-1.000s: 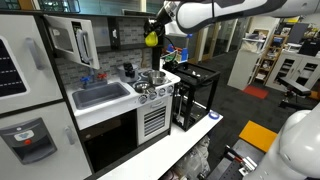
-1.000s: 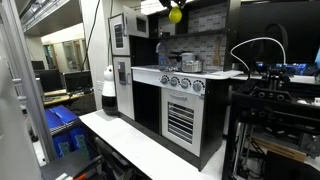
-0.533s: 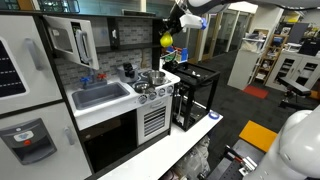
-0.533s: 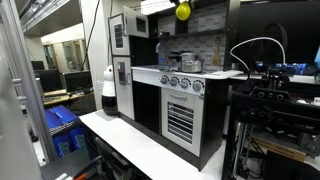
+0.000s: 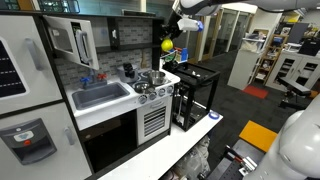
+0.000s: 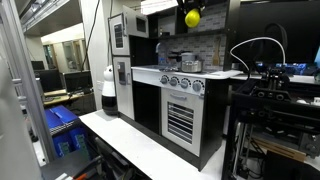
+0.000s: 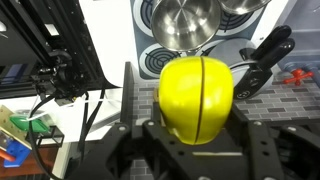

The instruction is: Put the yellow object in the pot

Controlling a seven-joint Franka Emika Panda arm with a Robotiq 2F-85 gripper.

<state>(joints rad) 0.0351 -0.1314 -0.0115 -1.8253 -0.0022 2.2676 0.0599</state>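
Has carried the ball (image 5: 167,44) sideways and a touch lower over the last second, clamped firmly in the gripper (image 7: 197,128), high above the stove (image 5: 150,90), not yet squarely over the pot (image 7: 185,22), so centring and lowering look next.

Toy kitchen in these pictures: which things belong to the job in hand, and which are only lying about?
Belong to the job: yellow object, held in the gripper; silver pot on the stove.
Just lying about: sink; dark utensil with black top; black frame beside the stove.
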